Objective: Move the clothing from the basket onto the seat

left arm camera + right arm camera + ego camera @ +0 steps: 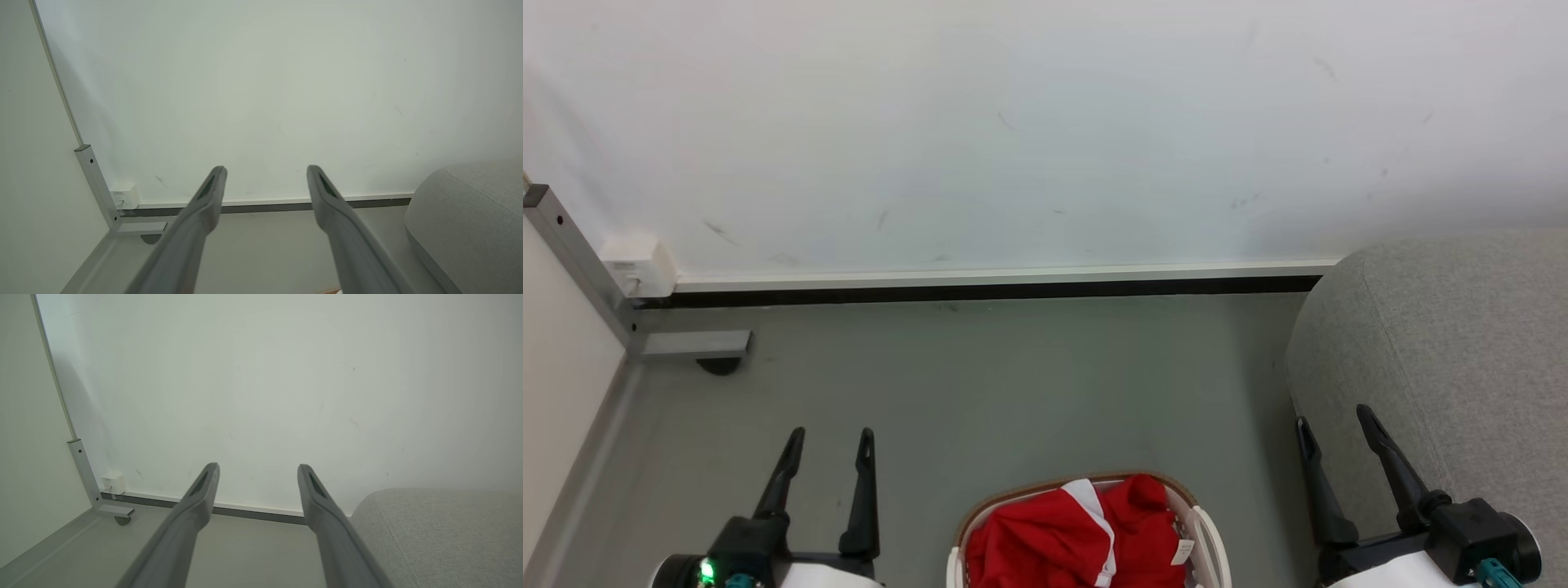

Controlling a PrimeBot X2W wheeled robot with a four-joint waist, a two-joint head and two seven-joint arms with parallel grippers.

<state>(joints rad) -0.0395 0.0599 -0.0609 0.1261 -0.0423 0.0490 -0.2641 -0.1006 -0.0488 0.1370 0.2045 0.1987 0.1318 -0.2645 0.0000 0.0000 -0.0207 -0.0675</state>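
Red clothing point(1086, 539) with white trim lies bunched in the cream basket point(1207, 535) with a brown rim, at the bottom centre of the head view. The light-grey seat point(1454, 343) fills the right side, also seen in the left wrist view as the seat point(470, 220) and in the right wrist view as the seat point(441, 535). My left gripper point(832, 436) stands open over bare floor to the left of the basket. My right gripper point(1334, 416) is open to the basket's right, in front of the seat's edge. Both hold nothing, as the left gripper point(265, 171) and right gripper point(258, 468) show.
A white wall point(1045, 122) with a baseboard runs across the back. At the far left stand a metal post with a foot point(690, 347) and a small white box point(637, 263). Grey floor point(1013, 392) lies between wall and basket.
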